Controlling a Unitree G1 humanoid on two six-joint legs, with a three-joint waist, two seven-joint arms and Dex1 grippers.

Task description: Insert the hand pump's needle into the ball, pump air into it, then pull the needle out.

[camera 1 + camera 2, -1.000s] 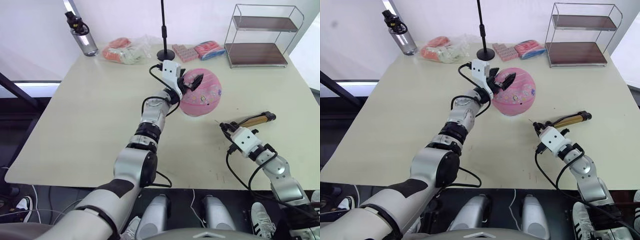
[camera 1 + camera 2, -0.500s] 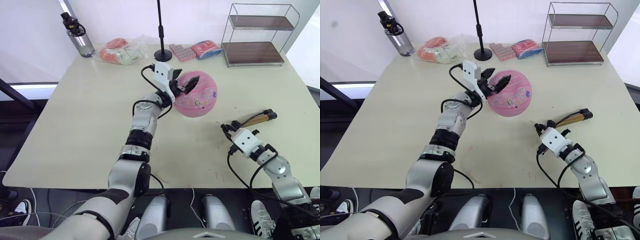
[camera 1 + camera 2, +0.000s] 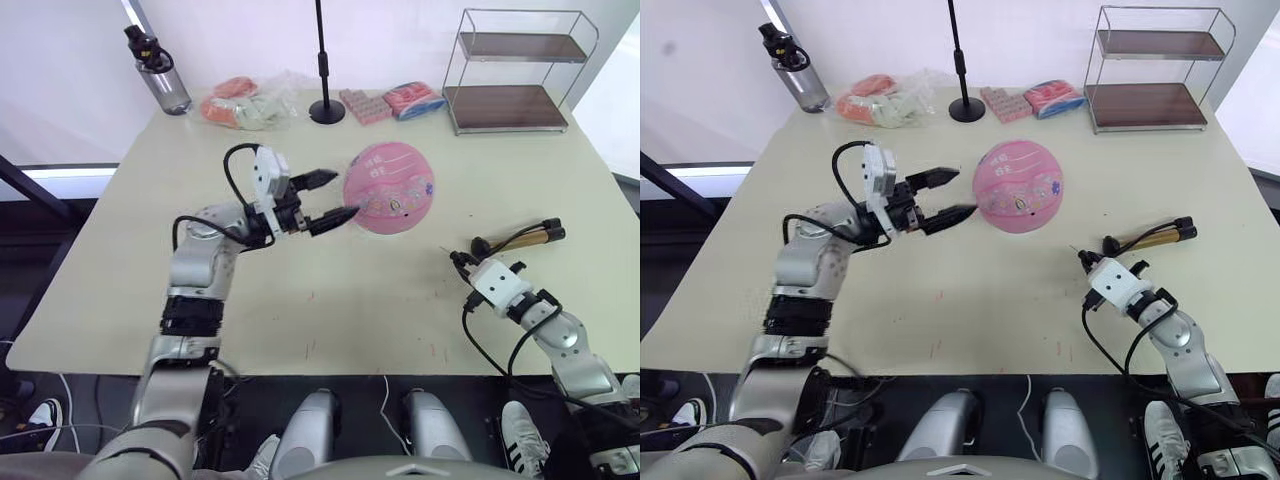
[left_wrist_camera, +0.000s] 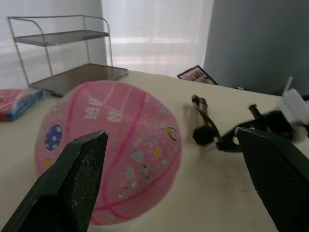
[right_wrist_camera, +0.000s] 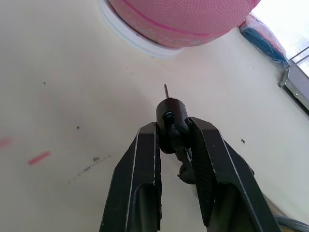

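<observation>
The pink ball [image 3: 388, 188] with small printed pictures rests on a white ring [image 5: 130, 36] near the table's middle. My left gripper [image 3: 325, 197] hovers just to its left, open and not touching it, the ball [image 4: 111, 150] showing beyond its spread fingers [image 4: 72, 183]. The hand pump [image 3: 522, 238], with a gold barrel and black caps, lies at the right side of the table. My right gripper [image 3: 462, 262] is shut on the black fitting [image 5: 171, 121] at the hose's tip. The needle [image 5: 166, 91] sticks out of it toward the ball [image 5: 183, 17], well short of it.
Along the table's far edge stand a water bottle [image 3: 160, 70], a clear bag of snacks [image 3: 245, 103], a black stand pole [image 3: 325, 60], pink packets [image 3: 390, 102] and a two-shelf wire rack [image 3: 520, 70]. The table's right edge [image 3: 625, 250] is close to the pump.
My left gripper has come off the top of the ball and swung back to the left, staying open. The right gripper with the fitting has shifted slightly right.
</observation>
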